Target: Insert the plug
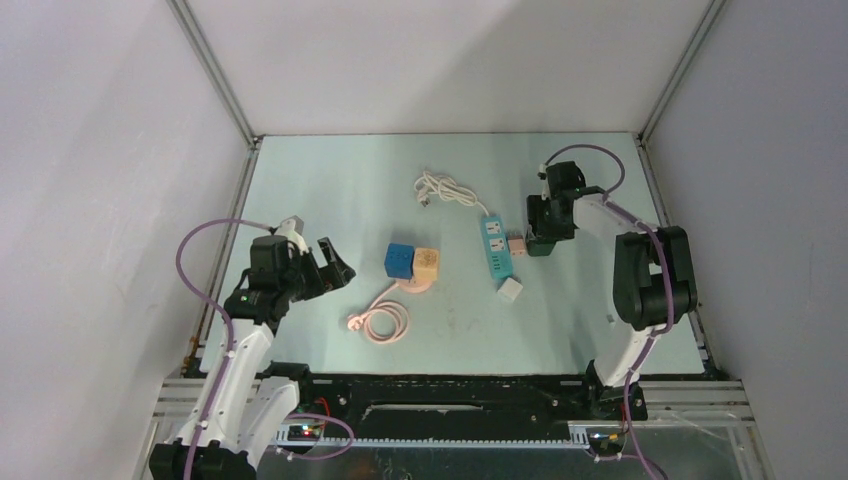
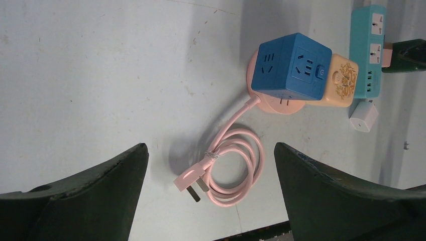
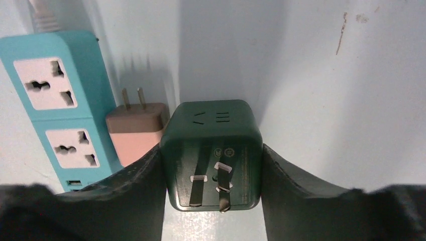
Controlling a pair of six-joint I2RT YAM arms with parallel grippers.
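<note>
My right gripper [image 3: 213,168] is shut on a dark green cube plug [image 3: 213,150], one finger on each side, its metal prongs facing the camera. It sits on or just above the table, right of the teal power strip [image 3: 60,100], whose two sockets face up. In the top view the right gripper [image 1: 543,240] is beside the strip [image 1: 496,247]. My left gripper [image 2: 210,145] is open and empty above a pink plug [image 2: 191,178] on a coiled pink cord [image 2: 246,160]. In the top view the left gripper [image 1: 335,262] is left of the cord [image 1: 385,322].
A small pink charger [image 3: 135,130] lies between the strip and the green plug. A blue cube socket [image 1: 399,261] and a beige cube [image 1: 426,264] sit on a pink round base [image 2: 281,105]. A white adapter [image 1: 510,290] lies below the strip, a white cable [image 1: 445,190] behind it.
</note>
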